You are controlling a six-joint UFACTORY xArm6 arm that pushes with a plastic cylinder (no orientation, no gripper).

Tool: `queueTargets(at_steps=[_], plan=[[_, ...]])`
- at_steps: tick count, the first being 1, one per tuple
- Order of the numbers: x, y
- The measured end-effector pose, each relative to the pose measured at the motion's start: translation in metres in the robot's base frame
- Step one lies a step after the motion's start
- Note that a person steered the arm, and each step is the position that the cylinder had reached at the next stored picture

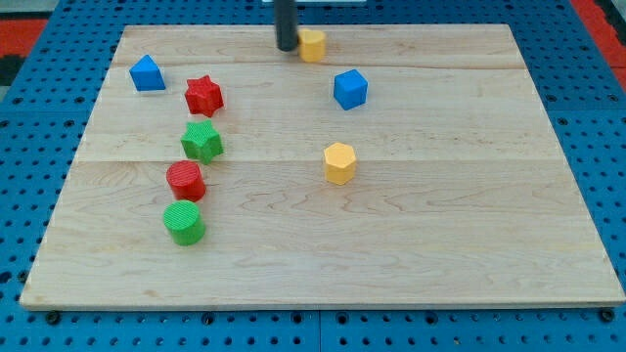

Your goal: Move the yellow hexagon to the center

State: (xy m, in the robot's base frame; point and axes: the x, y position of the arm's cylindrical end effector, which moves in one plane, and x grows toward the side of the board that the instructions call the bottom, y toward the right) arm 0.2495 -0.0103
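Wooden board [440, 244] holds scattered blocks.
My tip [287, 47] touches a yellow block [312, 44]; yellow hexagon [338, 163] sits near center; no claw.

Blocks on the wooden board [411, 254]: eight in all.

Yellow, two: one yellow hexagon [338, 163] near the middle; one yellow block [313, 44] at the far edge, shape not made out.

Blue, two: one blue block [147, 73] at the far left; one blue block [350, 89] right of centre.

Red, two: one red star [203, 95]; one red cylinder [185, 181].

Green, two: one green star [201, 142]; one green cylinder [183, 222].

Rods, one, ending in my tip [287, 47].

Boards, one.
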Motion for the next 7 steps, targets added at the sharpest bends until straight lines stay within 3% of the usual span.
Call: queueTargets(at_steps=[2,7], plan=[[0.005,-0.003],[0.255,-0.019]])
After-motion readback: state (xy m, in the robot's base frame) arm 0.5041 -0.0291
